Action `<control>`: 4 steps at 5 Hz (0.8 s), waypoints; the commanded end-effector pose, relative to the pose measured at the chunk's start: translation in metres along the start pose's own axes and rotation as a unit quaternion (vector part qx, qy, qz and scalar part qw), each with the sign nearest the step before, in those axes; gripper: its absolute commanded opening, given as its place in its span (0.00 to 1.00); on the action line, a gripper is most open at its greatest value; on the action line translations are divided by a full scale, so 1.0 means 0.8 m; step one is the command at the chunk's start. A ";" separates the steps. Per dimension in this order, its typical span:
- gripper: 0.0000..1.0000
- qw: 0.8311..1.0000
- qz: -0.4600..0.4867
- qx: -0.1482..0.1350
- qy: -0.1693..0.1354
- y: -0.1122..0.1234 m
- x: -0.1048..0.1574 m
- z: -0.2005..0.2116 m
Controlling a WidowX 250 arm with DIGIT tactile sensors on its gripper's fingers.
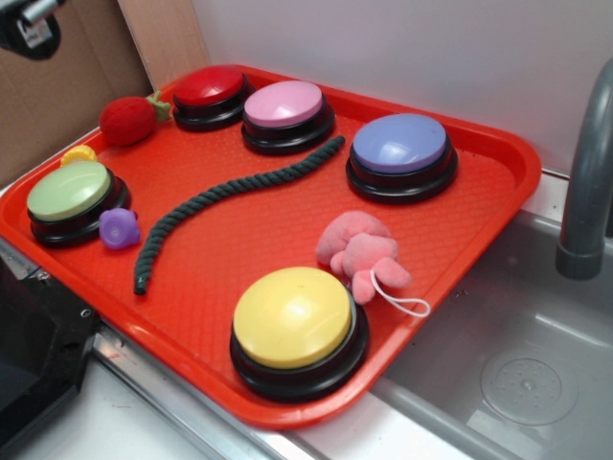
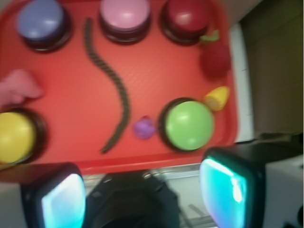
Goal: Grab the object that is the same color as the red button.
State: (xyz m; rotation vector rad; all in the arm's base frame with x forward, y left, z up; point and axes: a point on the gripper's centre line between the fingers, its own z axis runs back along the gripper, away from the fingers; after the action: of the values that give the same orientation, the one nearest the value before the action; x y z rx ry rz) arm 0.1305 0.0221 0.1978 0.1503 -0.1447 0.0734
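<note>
A small fuzzy red plush strawberry (image 1: 128, 120) with a green leafy top lies at the tray's far left edge, beside the red button (image 1: 209, 88). In the wrist view the strawberry (image 2: 216, 59) sits just below and right of the red button (image 2: 185, 16). My gripper (image 2: 142, 194) is open with nothing between its fingers, held high above the tray's near edge, well apart from the strawberry. In the exterior view only a dark piece of the arm (image 1: 29, 24) shows at the top left corner.
The red tray (image 1: 460, 230) also holds pink (image 1: 284, 105), blue (image 1: 400, 146), yellow (image 1: 293, 319) and green (image 1: 69, 192) buttons, a dark green rope (image 1: 220, 196), a pink plush toy (image 1: 362, 251), a small purple toy (image 1: 120, 228) and a small yellow toy (image 1: 79, 153). A sink and faucet (image 1: 584, 182) are at right.
</note>
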 end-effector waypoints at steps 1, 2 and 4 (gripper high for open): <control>1.00 0.996 -0.002 0.076 -0.047 0.063 0.022 -0.064; 1.00 0.990 0.043 0.124 -0.052 0.094 0.039 -0.100; 1.00 0.982 0.068 0.172 -0.048 0.125 0.091 -0.163</control>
State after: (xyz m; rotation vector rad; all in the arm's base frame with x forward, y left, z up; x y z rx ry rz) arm 0.2056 0.1395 0.0764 0.4762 -0.1878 0.2288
